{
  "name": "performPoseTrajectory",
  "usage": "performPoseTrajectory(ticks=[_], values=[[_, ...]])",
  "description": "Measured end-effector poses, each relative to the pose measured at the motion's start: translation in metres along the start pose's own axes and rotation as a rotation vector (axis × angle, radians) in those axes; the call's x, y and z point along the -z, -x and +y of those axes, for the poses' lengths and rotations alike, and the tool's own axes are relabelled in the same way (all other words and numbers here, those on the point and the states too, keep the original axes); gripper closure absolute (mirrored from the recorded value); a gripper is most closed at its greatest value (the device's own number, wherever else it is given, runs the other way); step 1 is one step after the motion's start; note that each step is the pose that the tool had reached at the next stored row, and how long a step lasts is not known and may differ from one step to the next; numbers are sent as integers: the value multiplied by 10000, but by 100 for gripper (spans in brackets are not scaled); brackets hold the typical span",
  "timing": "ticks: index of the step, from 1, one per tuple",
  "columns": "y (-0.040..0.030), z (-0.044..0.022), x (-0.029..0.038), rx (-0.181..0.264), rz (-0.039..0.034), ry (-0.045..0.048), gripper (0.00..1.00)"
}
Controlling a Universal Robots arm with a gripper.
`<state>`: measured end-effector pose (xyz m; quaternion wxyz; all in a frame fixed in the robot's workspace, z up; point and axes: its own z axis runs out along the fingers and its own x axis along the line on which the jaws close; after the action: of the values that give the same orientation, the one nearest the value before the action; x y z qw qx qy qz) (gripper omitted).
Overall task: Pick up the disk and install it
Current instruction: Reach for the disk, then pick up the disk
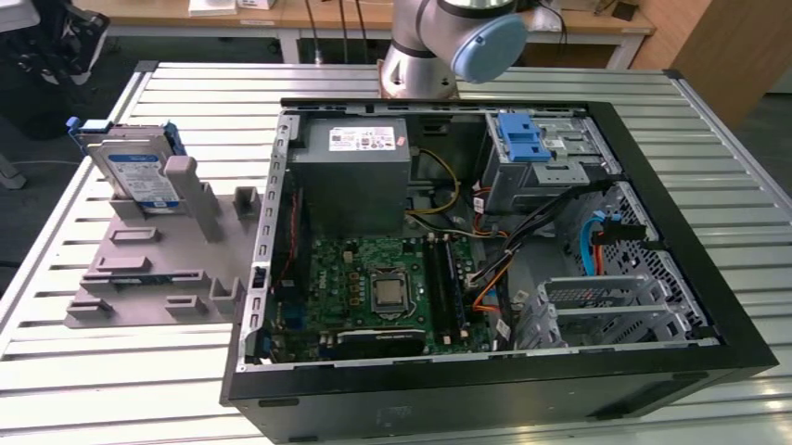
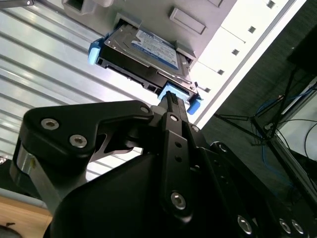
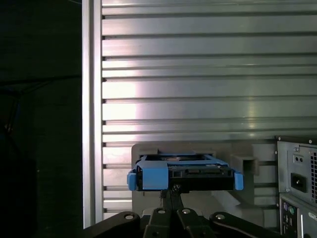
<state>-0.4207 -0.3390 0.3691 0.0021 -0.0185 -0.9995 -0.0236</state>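
The disk (image 1: 136, 171) stands on edge in a grey holder (image 1: 148, 269) on the exterior view's left, its white-and-blue label facing out and its blue carrier around it. Nothing touches it there. In both wrist views my gripper's black fingers are pressed together into one narrow tip with nothing between them. In the second wrist view my gripper (image 2: 169, 98) points at the blue end of the disk (image 2: 148, 44). In the first wrist view my gripper (image 3: 172, 191) lines up with the edge of the disk (image 3: 198, 173).
An open computer case (image 1: 693, 241) lies on the slatted metal table (image 1: 124, 380), right of the holder. Inside are a grey power supply (image 1: 351, 171), a green board and a drive bay with a blue latch (image 1: 522, 139). My arm's base (image 1: 446, 42) rises behind the case.
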Motion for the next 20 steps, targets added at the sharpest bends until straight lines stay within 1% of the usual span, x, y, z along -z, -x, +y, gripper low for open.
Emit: performPoseTrajectory(ticks=[16, 18, 20], values=[[-11, 0, 0, 17, 0, 0, 89], [-11, 0, 0, 139, 7, -1, 89], [-11, 0, -1, 413, 18, -1, 89]])
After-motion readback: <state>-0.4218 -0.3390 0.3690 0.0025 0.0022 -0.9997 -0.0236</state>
